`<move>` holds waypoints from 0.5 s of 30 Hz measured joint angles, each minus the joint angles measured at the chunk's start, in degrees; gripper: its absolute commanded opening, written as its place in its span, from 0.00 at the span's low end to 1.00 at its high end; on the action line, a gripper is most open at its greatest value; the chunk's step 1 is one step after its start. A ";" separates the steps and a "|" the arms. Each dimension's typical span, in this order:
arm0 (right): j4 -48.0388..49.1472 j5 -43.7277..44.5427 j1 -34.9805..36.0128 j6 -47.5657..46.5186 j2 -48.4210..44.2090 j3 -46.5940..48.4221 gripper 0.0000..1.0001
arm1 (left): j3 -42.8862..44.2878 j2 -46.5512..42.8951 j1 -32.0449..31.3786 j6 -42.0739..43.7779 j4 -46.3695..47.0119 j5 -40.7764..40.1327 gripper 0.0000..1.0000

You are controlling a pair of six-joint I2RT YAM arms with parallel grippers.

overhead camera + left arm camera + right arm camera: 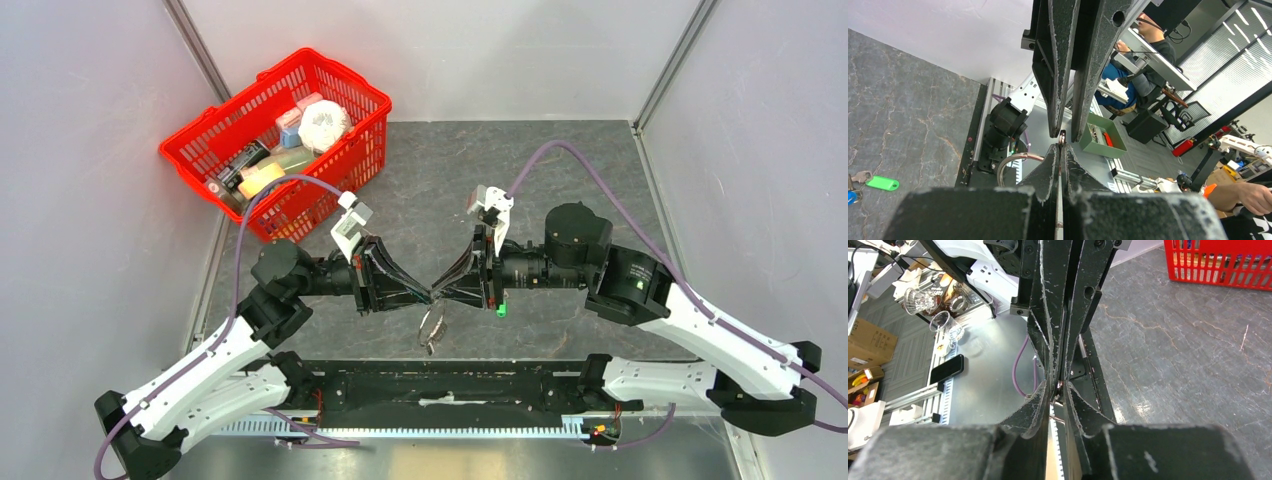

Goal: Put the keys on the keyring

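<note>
My two grippers meet tip to tip above the table's near middle. My left gripper point(429, 293) point(1060, 148) is shut on the keyring point(432, 322), a thin silver ring that hangs below the tips; its arc shows in the left wrist view point(1011, 159). My right gripper point(443, 293) point(1059, 386) is closed to a narrow gap on the ring point(1062, 136) right at the left fingertips. Loose keys lie on the table in the left wrist view: a green-headed one point(882, 183), a plain silver one point(860, 176) and a blue one point(850, 197) at the frame edge.
A red basket point(235, 100) point(1218, 265) holding several items stands at the back left. The black arm mount rail point(450, 380) runs along the near edge. Grey walls close in both sides and the back.
</note>
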 measured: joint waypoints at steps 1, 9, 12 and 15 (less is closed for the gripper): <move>0.02 0.00 0.00 0.04 0.13 0.00 0.19 | 0.02 0.00 0.00 0.00 0.02 0.00 0.02; -0.07 -0.04 -0.02 0.57 0.48 0.00 0.00 | 0.09 -0.02 0.00 0.02 0.09 0.22 0.02; -0.07 0.00 -0.02 0.70 0.46 0.00 0.00 | 0.11 -0.09 -0.02 0.09 0.07 0.24 0.02; 0.00 0.00 -0.02 0.72 0.44 0.00 0.00 | 0.09 -0.15 -0.02 0.17 0.11 0.26 0.02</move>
